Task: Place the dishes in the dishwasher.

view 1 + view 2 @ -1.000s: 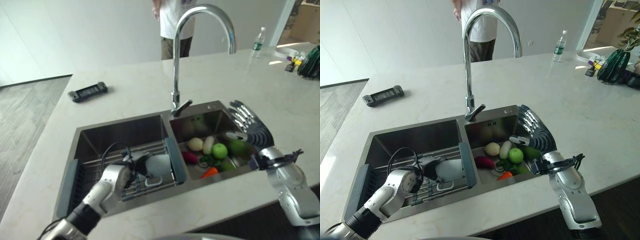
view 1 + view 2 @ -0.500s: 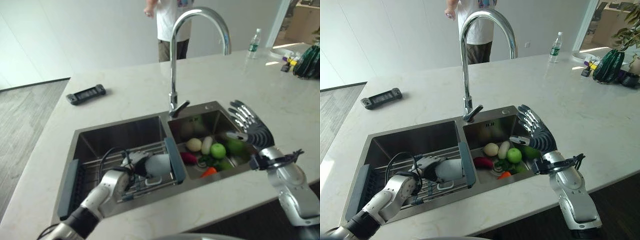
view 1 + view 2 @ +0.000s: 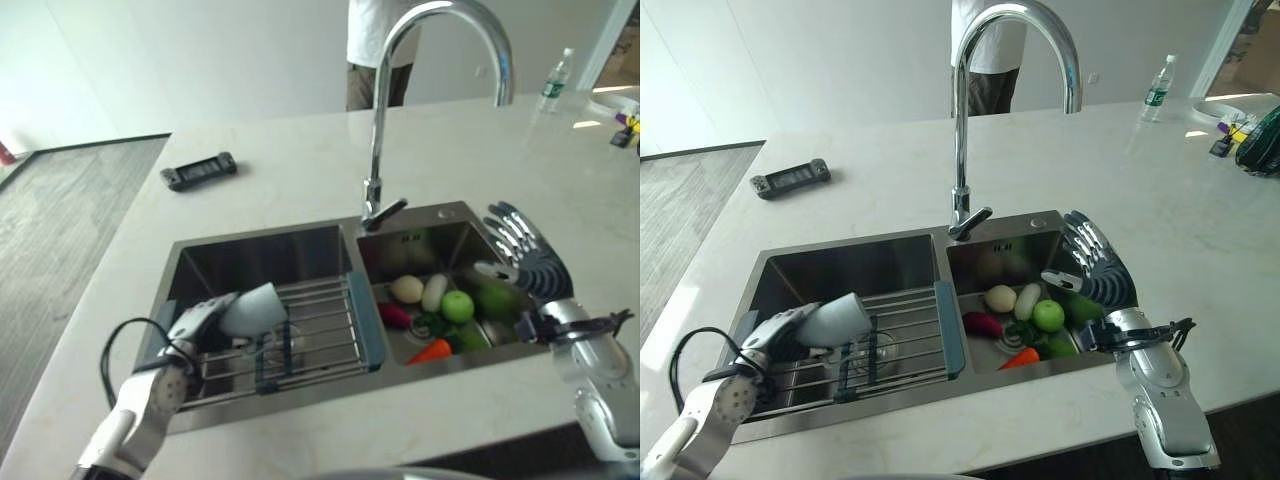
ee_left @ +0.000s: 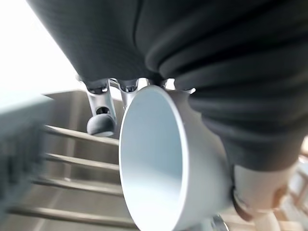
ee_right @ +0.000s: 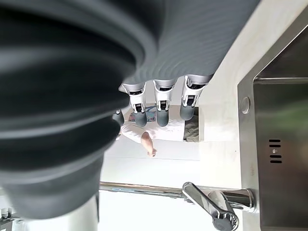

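Over the sink's left corner, the left hand grips a cup — not yet loaded (right hand splayed, idle).

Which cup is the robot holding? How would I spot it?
Find the steel sink with two basins. Over the wire rack in the left one, the left hand grips a pale cup tipped sideways. The round thing beside it is the sink drain under the rack.

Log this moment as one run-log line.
left hand: shut on cup, lifted above sink rack | right hand: open, idle over right basin | glass: none on rack | dishwasher: unseen
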You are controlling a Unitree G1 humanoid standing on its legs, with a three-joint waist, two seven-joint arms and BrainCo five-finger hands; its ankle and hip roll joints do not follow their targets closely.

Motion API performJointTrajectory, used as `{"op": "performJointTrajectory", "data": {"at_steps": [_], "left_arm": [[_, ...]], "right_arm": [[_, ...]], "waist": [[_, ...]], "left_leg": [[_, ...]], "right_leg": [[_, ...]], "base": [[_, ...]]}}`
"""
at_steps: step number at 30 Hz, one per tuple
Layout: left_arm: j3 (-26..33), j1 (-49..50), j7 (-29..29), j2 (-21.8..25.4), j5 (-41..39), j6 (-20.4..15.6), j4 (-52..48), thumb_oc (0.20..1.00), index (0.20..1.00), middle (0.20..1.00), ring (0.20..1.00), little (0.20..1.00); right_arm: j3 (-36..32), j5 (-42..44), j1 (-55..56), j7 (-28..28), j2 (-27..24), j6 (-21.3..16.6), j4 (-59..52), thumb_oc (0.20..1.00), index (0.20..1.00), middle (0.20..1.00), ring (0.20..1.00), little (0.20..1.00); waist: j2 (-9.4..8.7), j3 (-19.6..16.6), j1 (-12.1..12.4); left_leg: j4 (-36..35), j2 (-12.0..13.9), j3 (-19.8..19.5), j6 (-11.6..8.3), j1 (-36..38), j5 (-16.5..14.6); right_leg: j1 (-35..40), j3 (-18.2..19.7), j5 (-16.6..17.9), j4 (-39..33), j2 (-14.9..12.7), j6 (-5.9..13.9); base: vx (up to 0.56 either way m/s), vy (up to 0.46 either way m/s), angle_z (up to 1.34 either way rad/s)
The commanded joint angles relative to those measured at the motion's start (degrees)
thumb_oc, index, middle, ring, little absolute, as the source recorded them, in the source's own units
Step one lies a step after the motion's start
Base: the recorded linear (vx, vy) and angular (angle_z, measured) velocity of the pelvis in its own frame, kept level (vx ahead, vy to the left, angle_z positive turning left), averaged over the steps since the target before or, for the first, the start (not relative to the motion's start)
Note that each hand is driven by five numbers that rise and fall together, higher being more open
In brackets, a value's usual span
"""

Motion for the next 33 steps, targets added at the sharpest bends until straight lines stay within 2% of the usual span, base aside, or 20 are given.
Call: {"op": "performJointTrajectory", "data": {"at_steps": [1, 2, 4, 5, 7, 12, 15, 17, 18, 19, 20, 21, 22, 24, 26, 28, 30, 33], "left_arm": [[4.55, -5.74, 6.23, 0.88, -13.73, -4.42, -4.92, 0.2, 0.2, 0.2, 0.2, 0.2], [6.62, -6.29, 8.66, -0.99, -20.4, -6.94, -6.04, 0.2, 0.2, 0.2, 0.2, 0.2], [8.86, -7.11, 9.79, -3.71, -26.1, -9.81, -7.8, 0.2, 0.2, 0.2, 0.2, 0.2], [10.11, -7.49, 9.91, -6.06, -31.77, -12.14, -9.9, 0.2, 0.2, 0.2, 0.2, 0.2], [11.01, -7.39, 10.07, -8.19, -36.36, -14.81, -11.77, 0.2, 0.2, 0.2, 0.2, 0.2], [12.99, -4.96, 12.03, -11.45, -43.21, -20.68, -16.12, 0.2, 0.2, 0.2, 0.2, 0.2], [12.32, -4.53, 11.66, -12.26, -44.12, -24.05, -17.49, 0.2, 0.2, 0.2, 0.2, 0.2], [10.87, -5.73, 11.42, -12.52, -43.67, -25.88, -17.25, 0.2, 0.2, 0.2, 0.2, 0.2], [9.98, -6.3, 12.11, -12.68, -42.18, -26.67, -17.24, 0.2, 0.2, 0.2, 0.2, 0.2], [9.58, -6.63, 12.51, -12.73, -41.64, -26.99, -17.23, 0.2, 0.2, 0.2, 0.2, 0.2], [8.22, -7.86, 12.62, -12.87, -41.54, -27.14, -17.76, 0.2, 0.2, 0.2, 0.2, 0.2], [8.01, -8.42, 12.68, -12.98, -40.6, -27.92, -17.88, 0.2, 0.2, 0.2, 0.2, 0.2], [7.91, -8.68, 11.88, -12.97, -41.24, -28.07, -17.9, 0.2, 0.2, 0.2, 0.2, 0.2], [7.31, -9.1, 10.86, -12.94, -43.05, -29.35, -16.95, 0.2, 0.2, 0.2, 0.2, 0.2], [6.3, -9.96, 9.98, -12.61, -43.63, -30.87, -15.44, 0.2, 0.2, 0.2, 0.2, 0.2], [6.33, -9.56, 8.11, -12.12, -44.42, -30.65, -15.21, 0.2, 0.2, 0.2, 0.2, 0.2], [5.7, -9.92, 6.17, -11.69, -44.88, -29.19, -15.41, 0.2, 0.2, 0.2, 0.2, 0.2], [6.11, -9.63, 5.81, -11.55, -44.05, -27.94, -16.66, 0.2, 0.2, 0.2, 0.2, 0.2]], "right_arm": [[-1.92, -2.17, -2.66, -1.49, 0.46, -4.75, -3.1, 1.0, 1.0, 1.0, 1.0, 1.0], [-1.66, -2.62, -2.73, -1.86, 1.08, -4.71, -3.1, 1.0, 1.0, 1.0, 1.0, 1.0], [-1.5, -3.63, -2.66, -1.89, 2.23, -4.91, -3.01, 1.0, 1.0, 1.0, 1.0, 1.0], [-1.2, -4.47, -2.52, -2.27, 3.16, -5.08, -3.37, 1.0, 1.0, 1.0, 1.0, 1.0], [-1.11, -4.85, -2.02, -2.65, 3.82, -5.53, -3.53, 1.0, 1.0, 1.0, 1.0, 1.0], [-2.07, -3.66, 0.54, -0.7, 3.95, -4.63, -4.71, 1.0, 1.0, 1.0, 1.0, 1.0], [-2.8, -3.88, 2.09, 0.91, 3.76, -3.42, -5.15, 1.0, 1.0, 1.0, 1.0, 1.0], [-2.88, -4.44, 1.17, 0.45, 3.36, -3.81, -4.18, 1.0, 1.0, 1.0, 1.0, 1.0], [-3.15, -4.03, 0.37, 0.13, 2.82, -4.0, -3.59, 1.0, 1.0, 1.0, 1.0, 1.0], [-3.37, -3.49, 0.05, 0.03, 2.4, -4.35, -3.26, 1.0, 1.0, 1.0, 1.0, 1.0], [-4.32, -2.07, 0.09, -0.12, 1.12, -6.83, -1.95, 1.0, 1.0, 1.0, 1.0, 1.0], [-4.89, -2.15, -0.01, 0.3, 0.93, -8.23, -1.2, 1.0, 1.0, 1.0, 1.0, 1.0], [-5.24, -2.73, 0.11, 0.47, 1.15, -8.87, -0.98, 1.0, 1.0, 1.0, 1.0, 1.0], [-5.98, -3.79, 0.57, 0.46, 1.16, -10.05, -0.5, 1.0, 1.0, 1.0, 1.0, 1.0], [-6.89, -3.43, 0.81, -0.54, 0.81, -10.6, -0.12, 1.0, 1.0, 1.0, 1.0, 1.0], [-8.08, -2.4, 1.34, -0.98, 0.76, -10.12, -0.82, 1.0, 1.0, 1.0, 1.0, 1.0], [-8.22, -3.3, 0.81, -1.37, 1.57, -9.62, -1.11, 1.0, 1.0, 1.0, 1.0, 1.0], [-7.73, -5.37, 0.55, -1.01, 3.51, -8.93, -2.12, 1.0, 1.0, 1.0, 1.0, 1.0]], "waist": [[0.43, 1.08, 0.32], [0.26, 1.0, 0.52], [0.01, 0.86, 0.65], [-0.27, 0.64, 0.71], [-0.54, 0.54, 0.69], [-0.92, 0.37, 0.61], [-0.65, 1.15, 0.34], [-0.57, 1.99, 0.11], [-0.73, 2.42, -0.31], [-1.01, 2.9, -0.3], [-2.48, 3.95, -1.6], [-2.69, 4.16, -2.63], [-2.41, 3.87, -3.6], [-1.33, 3.45, -5.28], [-0.41, 3.19, -6.39], [-0.08, 2.98, -6.74], [-0.26, 3.23, -6.34], [-0.63, 4.18, -5.55]], "left_leg": [[0.42, 2.18, 1.73, -1.38, 0.62, -1.58], [0.42, 2.12, 1.61, -1.36, 0.59, -1.56], [0.42, 2.2, 1.57, -1.44, 0.53, -1.5], [0.42, 2.56, 1.75, -1.73, 0.31, -1.18], [0.42, 3.01, 1.75, -2.11, 0.03, -0.81], [0.42, 4.42, 1.31, -3.22, -0.93, 0.61], [0.42, 6.97, 1.95, -5.11, -3.91, 4.24], [0.42, 7.02, 2.24, -5.09, -4.81, 4.58], [0.84, 6.12, 4.18, -4.65, -3.27, 4.41], [2.13, 5.67, 5.31, -4.38, -2.76, 3.88], [16.29, 4.78, 7.73, -3.33, -2.46, 1.09], [21.59, 4.3, 8.04, -2.75, -1.09, -0.64], [21.87, 4.44, 9.35, -2.87, 1.3, -1.2], [21.11, 6.04, 12.7, -4.15, 6.04, 0.07], [15.55, 5.52, 14.08, -4.43, 10.02, -1.35], [8.23, 3.65, 15.05, -3.55, 12.21, -3.32], [0.72, -0.57, 13.49, -1.62, 13.15, -7.79], [0.42, -3.08, 10.91, -0.23, 11.3, -9.74]], "right_leg": [[5.04, -2.54, -4.88, 0.48, -3.59, 4.53], [5.12, -2.66, -4.97, 0.48, -3.58, 4.4], [5.14, -2.66, -5.06, 0.48, -3.57, 4.2], [5.04, -2.99, -5.1, 0.48, -3.49, 3.98], [4.79, -3.25, -5.11, 0.48, -3.23, 3.65], [4.12, -2.56, -5.41, 0.48, -1.73, 2.59], [3.65, -3.12, -5.48, 0.48, -0.49, 1.85], [3.49, -3.32, -5.75, 0.48, 0.27, 1.33], [3.15, -3.29, -5.44, 0.48, 0.34, 1.13], [3.22, -3.08, -5.27, 0.48, 0.14, 1.05], [2.16, -3.24, -3.64, 0.48, -0.82, 0.13], [0.77, -3.76, -2.2, 0.48, -1.32, -0.19], [-0.43, -4.74, -1.22, 0.48, -1.68, -0.2], [-1.23, -7.28, -0.44, 0.48, -1.7, -0.26], [-1.91, -9.97, 0.71, 0.48, -2.34, 0.96], [-3.32, -10.72, 2.92, 0.48, -4.11, 3.19], [-5.34, -11.5, 6.28, 0.48, -7.08, 6.1], [-6.97, -12.29, 9.14, 0.53, -9.41, 7.23]], "base": [[0.02, -0.028, 0.04], [0.02, -0.041, 0.03], [0.0, -0.085, 0.08], [-0.02, -0.142, 0.15], [-0.03, -0.145, 0.21], [-0.01, -0.204, 0.15], [-0.13, -0.217, 0.14], [-0.25, -0.135, 0.36], [-0.19, -0.024, 0.3], [-0.43, -0.004, 0.24], [-0.51, 0.093, 0.21], [-0.58, 0.181, 0.66], [-0.44, 0.261, 1.31], [-0.31, 0.268, 1.02], [-0.27, 0.315, 0.42], [-0.27, 0.342, 0.68], [-0.28, 0.406, 1.04], [-0.22, 0.317, 0.8]]}}
